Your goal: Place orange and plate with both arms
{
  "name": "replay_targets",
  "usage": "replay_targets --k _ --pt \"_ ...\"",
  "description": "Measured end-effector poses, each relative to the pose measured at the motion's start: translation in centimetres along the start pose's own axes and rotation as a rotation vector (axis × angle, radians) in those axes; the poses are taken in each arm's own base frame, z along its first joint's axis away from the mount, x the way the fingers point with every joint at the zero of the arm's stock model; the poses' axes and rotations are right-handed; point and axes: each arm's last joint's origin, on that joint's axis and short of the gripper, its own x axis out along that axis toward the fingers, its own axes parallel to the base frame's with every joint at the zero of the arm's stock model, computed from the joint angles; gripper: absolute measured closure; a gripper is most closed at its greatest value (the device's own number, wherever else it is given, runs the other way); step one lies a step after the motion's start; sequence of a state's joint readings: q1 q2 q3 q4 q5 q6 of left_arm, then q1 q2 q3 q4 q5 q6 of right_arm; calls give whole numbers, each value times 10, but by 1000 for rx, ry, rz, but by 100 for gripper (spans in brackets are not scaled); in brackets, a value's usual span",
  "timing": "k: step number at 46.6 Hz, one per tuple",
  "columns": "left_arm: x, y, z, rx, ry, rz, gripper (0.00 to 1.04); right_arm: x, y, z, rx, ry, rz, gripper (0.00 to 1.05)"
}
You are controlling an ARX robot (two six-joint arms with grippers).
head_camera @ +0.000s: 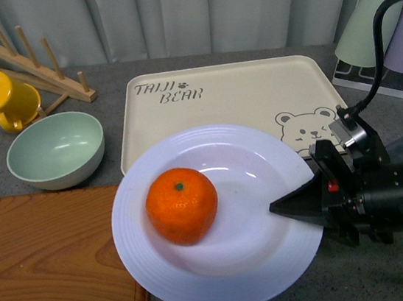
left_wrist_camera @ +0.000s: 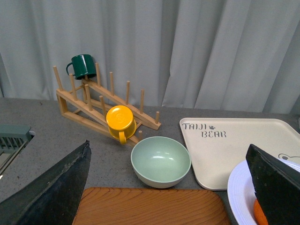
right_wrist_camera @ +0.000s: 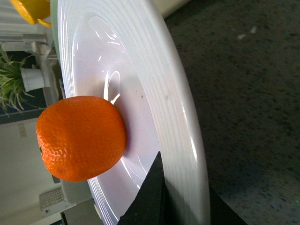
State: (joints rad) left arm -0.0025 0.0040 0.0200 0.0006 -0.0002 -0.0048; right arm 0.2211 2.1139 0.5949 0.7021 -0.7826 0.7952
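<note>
Where it sits on the white plate, the orange looks dimpled.

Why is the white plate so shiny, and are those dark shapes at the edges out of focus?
Front view: even light, a soft glare streak on the plate beside the orange. Right wrist view: stronger glare bands on the plate; the right gripper's finger is a near-black silhouette. Left wrist view: the left gripper's fingers look dark and slightly soft, the background sharp.

"TAIJI BEAR" on the beige tray
</note>
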Motion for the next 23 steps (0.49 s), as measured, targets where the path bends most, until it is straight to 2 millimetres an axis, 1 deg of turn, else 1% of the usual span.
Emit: replay_targets --k 7,10,16,21,23 --pt "0 0 0 0 0 0 6 -4 10 10 5 -29 53 101" --pt "0 0 0 0 0 0 6 -4 14 19 7 -48 67 101" --pt "0 0 0 0 0 0 6 -2 22 49 3 -96 86 101" --pt "0 0 0 0 0 0 6 0 23 67 5 -120 93 101" --pt "0 0 0 0 0 0 6 3 23 78 10 -130 89 101"
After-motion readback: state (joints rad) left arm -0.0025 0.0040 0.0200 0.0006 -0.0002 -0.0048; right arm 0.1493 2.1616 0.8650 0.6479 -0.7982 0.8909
